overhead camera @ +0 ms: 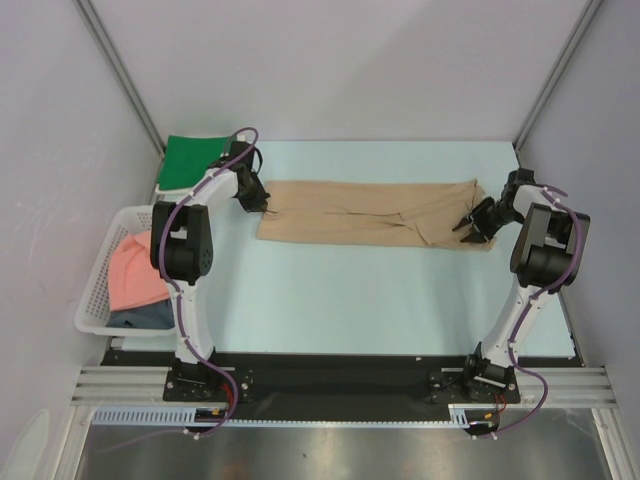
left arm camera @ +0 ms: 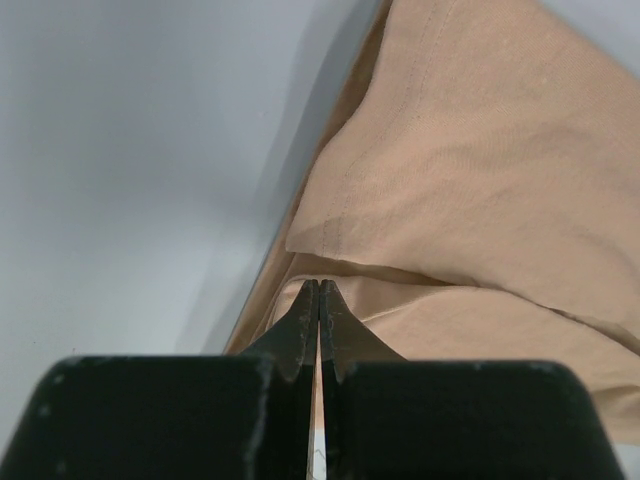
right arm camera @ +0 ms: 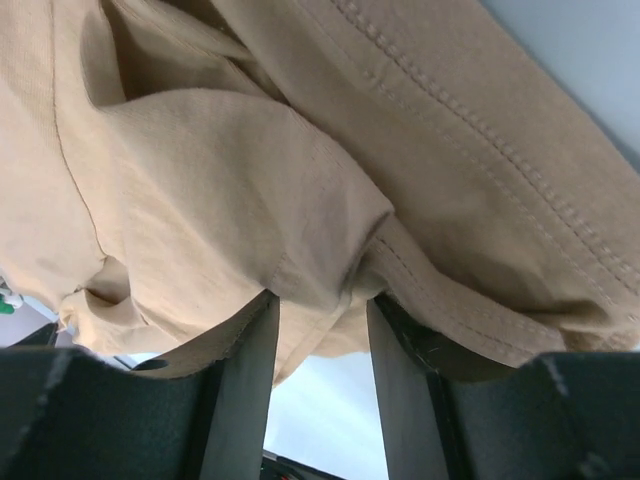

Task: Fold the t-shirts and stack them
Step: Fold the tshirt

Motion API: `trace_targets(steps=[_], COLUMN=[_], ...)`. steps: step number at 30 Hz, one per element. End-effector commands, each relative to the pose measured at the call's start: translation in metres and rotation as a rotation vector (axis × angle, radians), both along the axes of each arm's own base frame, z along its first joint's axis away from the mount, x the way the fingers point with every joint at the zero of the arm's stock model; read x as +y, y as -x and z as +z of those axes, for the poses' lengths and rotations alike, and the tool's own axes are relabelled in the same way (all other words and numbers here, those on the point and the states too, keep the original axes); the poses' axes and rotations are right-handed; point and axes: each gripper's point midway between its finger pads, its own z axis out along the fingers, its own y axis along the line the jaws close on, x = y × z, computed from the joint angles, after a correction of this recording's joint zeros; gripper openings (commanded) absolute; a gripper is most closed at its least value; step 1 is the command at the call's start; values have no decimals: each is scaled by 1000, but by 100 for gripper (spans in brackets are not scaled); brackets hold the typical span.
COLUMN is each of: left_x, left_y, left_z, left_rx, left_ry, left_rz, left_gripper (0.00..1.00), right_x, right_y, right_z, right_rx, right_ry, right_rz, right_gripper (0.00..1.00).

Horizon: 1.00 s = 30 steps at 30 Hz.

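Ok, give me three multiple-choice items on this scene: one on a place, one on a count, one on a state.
1. Where on the table does the green t-shirt lie? A) near edge B) centre C) far-left corner
2. How many shirts show in the white basket? A) two B) none C) four
3. How do the left gripper's jaws stand? A) wide open B) shut C) out of view
Key: 1 C, it lies folded in that corner; 2 A, a pink t-shirt and a dark t-shirt; 3 B, they meet at the tan trousers' edge.
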Motion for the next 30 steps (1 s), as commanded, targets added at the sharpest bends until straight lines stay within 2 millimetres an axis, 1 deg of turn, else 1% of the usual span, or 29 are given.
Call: trace_targets(steps=[1,5,11,13,14,15,18,22,23,25,30], left_x=[0,0,0,-1,-1,-2,-2,-1,-1,-2,-2], left_y=[-10,-9,-11,-11,-12,-12,-12,-11,-11,-11,-12], left_z=[30,30,32,31,31,30,31,30,28,29,29], left_rx=[-75,-74,-81,-80,-82,-79,-82,-79,-76,-77,-80], left_ry=[9,8,10,11,13,16,17,14,15,17,18], left_rz=[-21,-19,-21,-21,-22,-22,-22,-22,-23,-24,-25], left_gripper=[0,0,0,0,0,0,0,0,0,0,0], right_x=[-1,-1,-1,-1,0,1,0,-1,0,0,6], right_y=[-20,-25,-35,-36,-36,-36,-36,-37,-38,-38,-36], right_z=[7,6,20,20,19,19,23,29,28,25,28], right_rx=[-64,-69,-114,-110,-105,-101,-98,-111,-109,-98,-91], right_ry=[-14,-20,-23,-31,-39,-42,-34,-27,-31,-37,-48], right_rz=[-1,-15,-30,-31,-32,-30,-33,-32,-31,-29,-21], right_gripper=[46,44,39,32,26,26,26,29,34,37,36])
